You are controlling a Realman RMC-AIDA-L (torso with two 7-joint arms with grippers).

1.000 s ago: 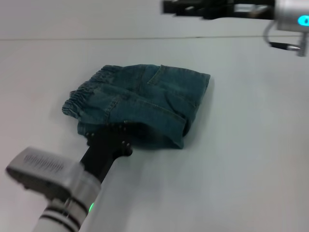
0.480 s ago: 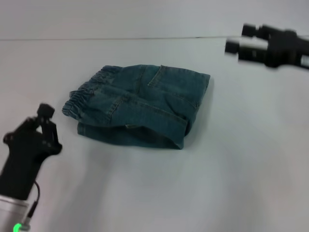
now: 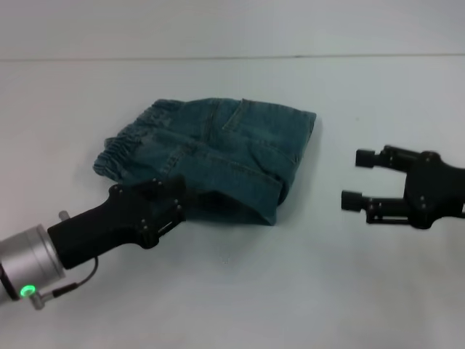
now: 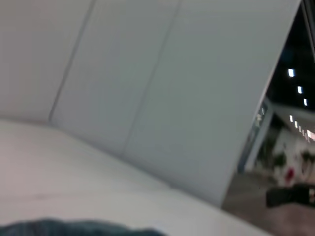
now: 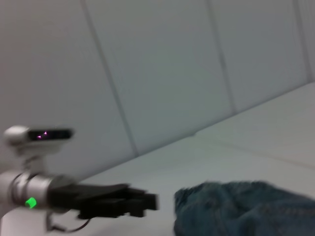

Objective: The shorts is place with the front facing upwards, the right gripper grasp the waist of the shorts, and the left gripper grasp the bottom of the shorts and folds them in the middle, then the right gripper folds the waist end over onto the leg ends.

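The shorts (image 3: 211,160) lie folded on the table (image 3: 240,291), waistband toward the robot's left. The left gripper (image 3: 171,203) sits at the near folded edge; whether its fingers grip cloth cannot be told. The right gripper (image 3: 360,179) hovers well apart, fingers spread and empty (nothing between them). Judgement: it should seize the full waistband thickness before folding over.

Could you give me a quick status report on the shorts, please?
Left gripper at near edge of folded shorts, grip unclear. Right gripper open, off to the side. Nothing in the way.
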